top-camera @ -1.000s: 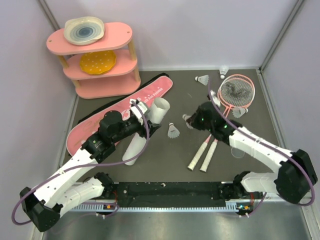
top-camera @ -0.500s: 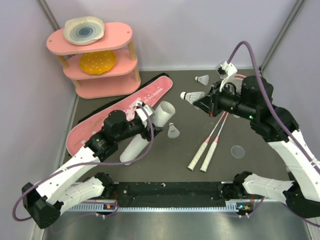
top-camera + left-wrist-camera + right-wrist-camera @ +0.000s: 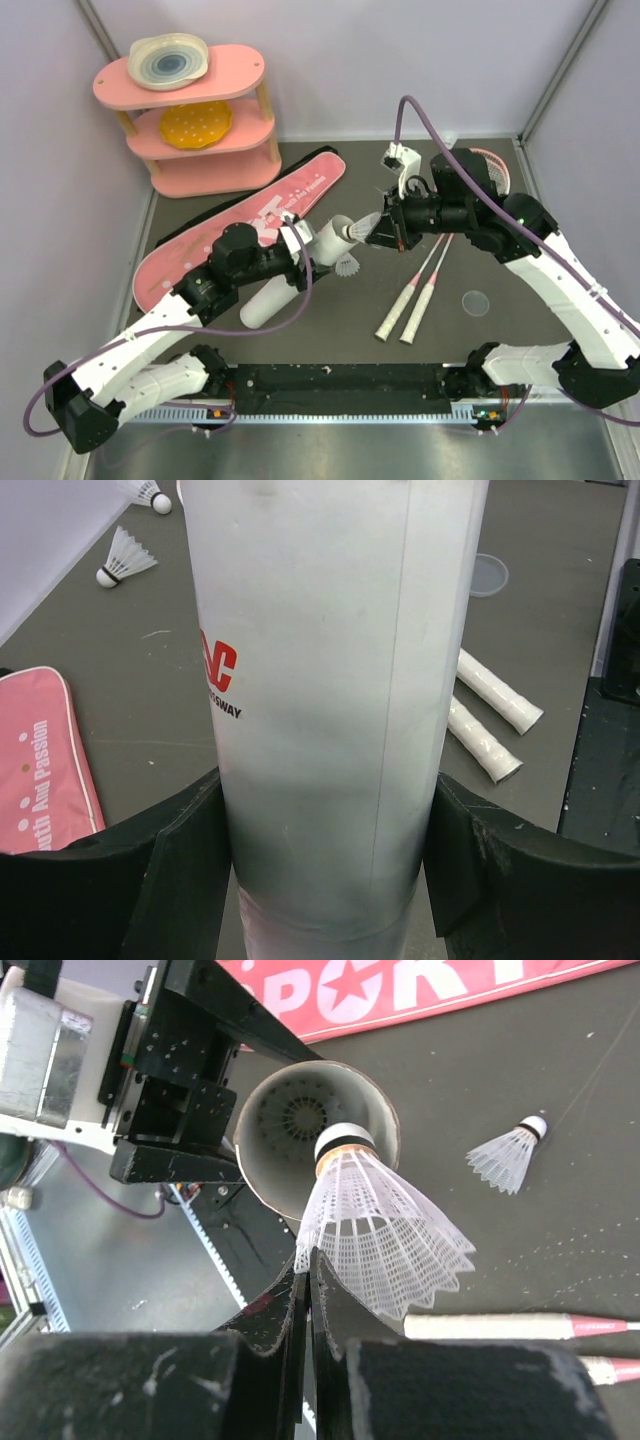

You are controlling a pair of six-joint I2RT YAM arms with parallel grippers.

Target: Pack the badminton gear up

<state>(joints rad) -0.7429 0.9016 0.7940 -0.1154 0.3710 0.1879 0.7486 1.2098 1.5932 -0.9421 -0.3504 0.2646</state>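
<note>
Left gripper (image 3: 320, 865) clamps the tube (image 3: 320, 680) across its body, jaws spread wide around it. The tube is tilted, with its open mouth facing up and right toward the other arm. I cannot tell whether its lower end rests on the table.

Right gripper (image 3: 308, 1282) is pinched fully closed on the skirt edge of a shuttle (image 3: 375, 1225), cork leading. In the right wrist view the cork sits at the mouth's rim, off-centre to the right of the opening, not yet inside. The shuttle axis runs roughly along the tube axis, but offset.

My read: insertion turns on sliding the cork toward the bore centre, then pushing along the tube's length, down-left in the top view. The right arm travels; the left holds and moves too.

A second shuttle (image 3: 347, 263) lies on the table below the mouth. Rackets (image 3: 410, 305) and bag (image 3: 250, 215) lie flat.
</note>
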